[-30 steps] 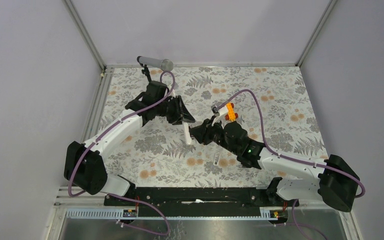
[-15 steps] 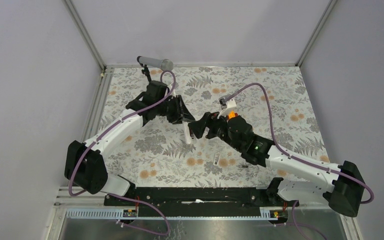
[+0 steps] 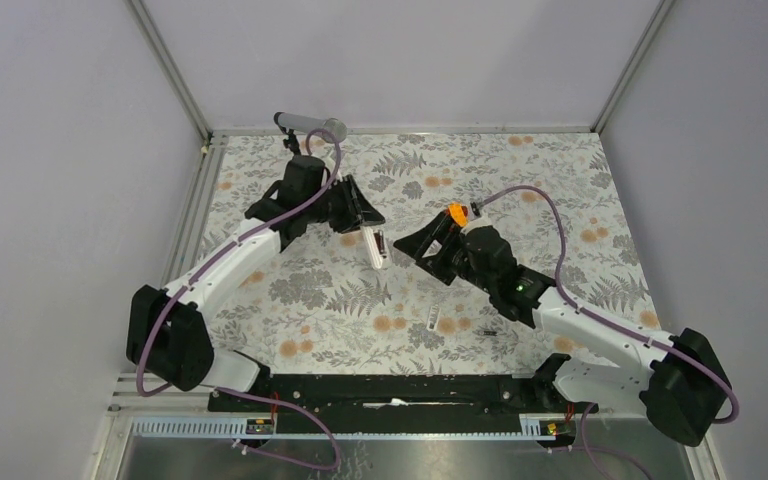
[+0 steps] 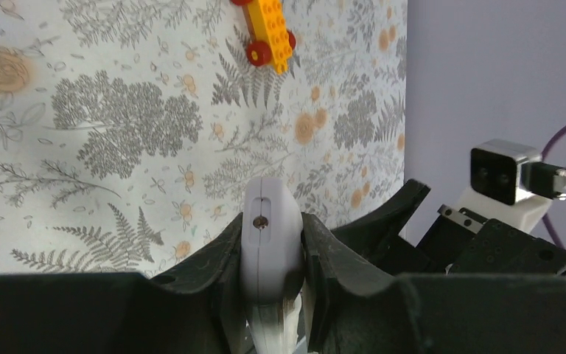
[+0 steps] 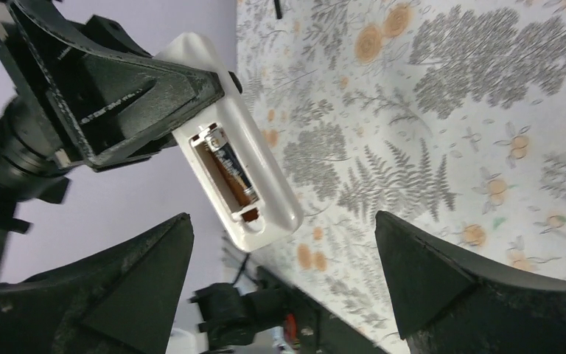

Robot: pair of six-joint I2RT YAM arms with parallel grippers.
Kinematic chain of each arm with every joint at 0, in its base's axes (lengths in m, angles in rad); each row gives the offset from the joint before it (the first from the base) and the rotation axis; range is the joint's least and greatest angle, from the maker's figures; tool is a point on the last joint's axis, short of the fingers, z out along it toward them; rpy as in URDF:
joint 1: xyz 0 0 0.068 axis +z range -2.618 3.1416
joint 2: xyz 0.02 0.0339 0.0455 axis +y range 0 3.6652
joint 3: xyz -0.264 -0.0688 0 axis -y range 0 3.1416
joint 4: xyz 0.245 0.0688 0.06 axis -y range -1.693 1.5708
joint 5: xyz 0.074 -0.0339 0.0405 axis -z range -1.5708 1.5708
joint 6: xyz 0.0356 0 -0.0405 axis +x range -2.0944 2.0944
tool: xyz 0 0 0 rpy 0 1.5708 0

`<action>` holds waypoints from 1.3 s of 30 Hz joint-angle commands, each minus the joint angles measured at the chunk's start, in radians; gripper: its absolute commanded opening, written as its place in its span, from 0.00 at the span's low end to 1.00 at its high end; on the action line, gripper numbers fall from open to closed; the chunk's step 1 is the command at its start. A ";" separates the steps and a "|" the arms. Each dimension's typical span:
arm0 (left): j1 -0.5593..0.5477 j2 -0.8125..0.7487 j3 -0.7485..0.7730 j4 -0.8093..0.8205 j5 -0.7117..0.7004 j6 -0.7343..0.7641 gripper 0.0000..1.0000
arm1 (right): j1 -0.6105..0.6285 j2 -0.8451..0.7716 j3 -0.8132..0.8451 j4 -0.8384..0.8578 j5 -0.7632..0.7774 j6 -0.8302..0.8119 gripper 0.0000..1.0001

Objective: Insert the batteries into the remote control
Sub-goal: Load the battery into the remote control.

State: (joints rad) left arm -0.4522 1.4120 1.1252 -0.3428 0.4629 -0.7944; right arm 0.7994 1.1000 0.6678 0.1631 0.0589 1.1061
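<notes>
Right wrist: remote (image 5: 274, 200) clamped in left gripper (image 4: 271, 230), held aloft, bay (image 5: 247, 214) exposed, one battery (image 5: 230, 169) seated. Right gripper (image 5: 284, 221) spread wide, empty. Probably light, slick plastic; pinch long edges, clear of bay.

**Remote held up, back open, one cell in**

Remote control (image 5: 269, 184): slim, white, round-ended. It is clamped in the left gripper (image 4: 271, 230), off the table, near the orange toy car (image 3: 454, 211) on its right in the top view. The back compartment is uncovered, with one dark battery (image 5: 233, 174) seated lengthwise. The second battery (image 3: 487, 331) is a tiny dark sliver flat on the table, well apart from the car, toward the arm bases.
</notes>
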 commanded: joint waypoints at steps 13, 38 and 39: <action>0.006 -0.103 -0.043 0.193 -0.219 -0.176 0.00 | -0.120 0.105 -0.053 0.329 -0.363 0.528 0.99; -0.006 -0.118 -0.089 0.202 -0.101 -0.260 0.00 | -0.124 0.255 -0.058 0.627 -0.363 0.686 0.99; -0.006 -0.121 -0.090 0.198 -0.096 -0.264 0.00 | -0.123 0.268 -0.056 0.640 -0.372 0.691 0.99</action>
State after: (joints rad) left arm -0.4530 1.3281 1.0397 -0.1890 0.3065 -1.0306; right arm 0.6804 1.3285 0.5873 0.7048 -0.2783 1.7531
